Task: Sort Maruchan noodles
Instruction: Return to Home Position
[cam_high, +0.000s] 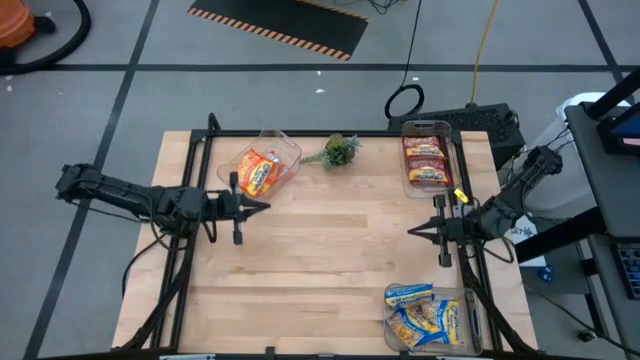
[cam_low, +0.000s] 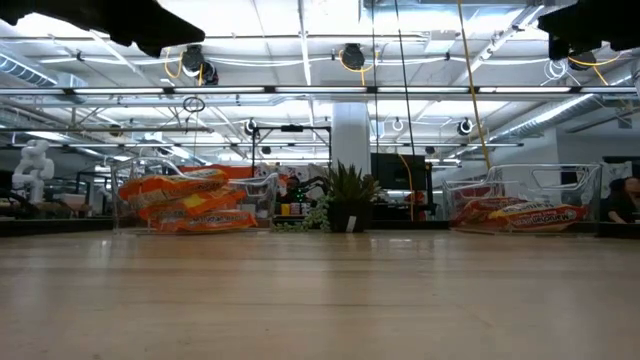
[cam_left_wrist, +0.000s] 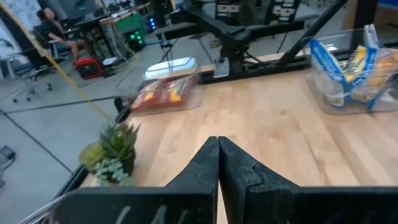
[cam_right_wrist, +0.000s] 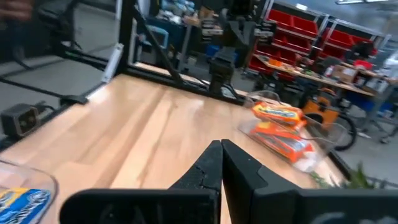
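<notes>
Sorting is looking finished; both arms are hovering empty over the worktop.
Left gripper near the left edge and right gripper near the right edge are showing jaws pressed together. Orange noodles are sitting binned at the far left corner, red-brown noodles far right, blue-yellow noodles near right. Likely risk: the right arm swinging wide and clipping the far-right bin, spilling packs.
</notes>
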